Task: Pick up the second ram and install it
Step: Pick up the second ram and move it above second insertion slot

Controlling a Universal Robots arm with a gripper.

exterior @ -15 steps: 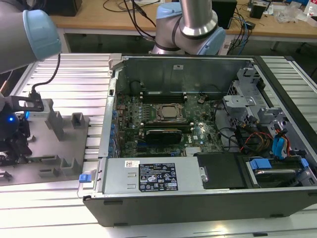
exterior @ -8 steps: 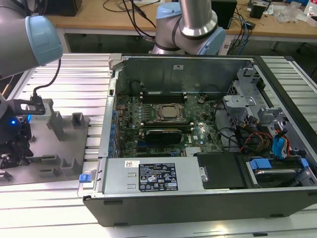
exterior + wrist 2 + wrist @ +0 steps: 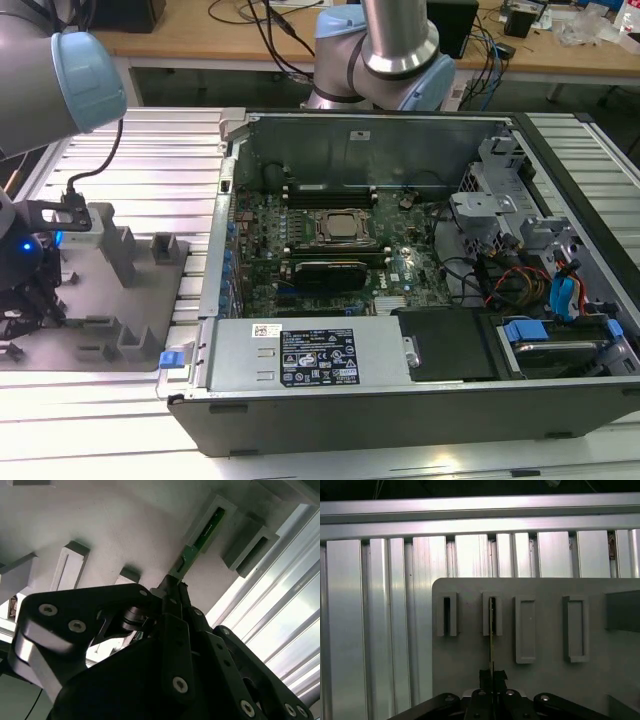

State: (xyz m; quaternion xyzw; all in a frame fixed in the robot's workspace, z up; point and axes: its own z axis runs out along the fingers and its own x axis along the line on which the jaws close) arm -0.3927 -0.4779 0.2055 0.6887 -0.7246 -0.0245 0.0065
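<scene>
Second ram's still at the fixture, nowhere near the board yet.

Going big to small: we've got the ribbed aluminium tabletop (image 3: 120,440) with the open computer case (image 3: 400,420) on it, motherboard (image 3: 300,260) exposed. The grey fixture plate (image 3: 150,300) sits off at the exterior view's left, well apart from the memory slots. The arm is over that plate. In both wrist views the tool (image 3: 172,582) is pinched together by the near end of the second ram (image 3: 197,540), fingers close to the thin green stick. The stick's far end is still down in its slotted grey block (image 3: 486,615), so we'd call it not yet gripped or lifted clear. By our reckoning the pick is only about half done. The carry over to the case and the seating in a slot are all still left.
</scene>
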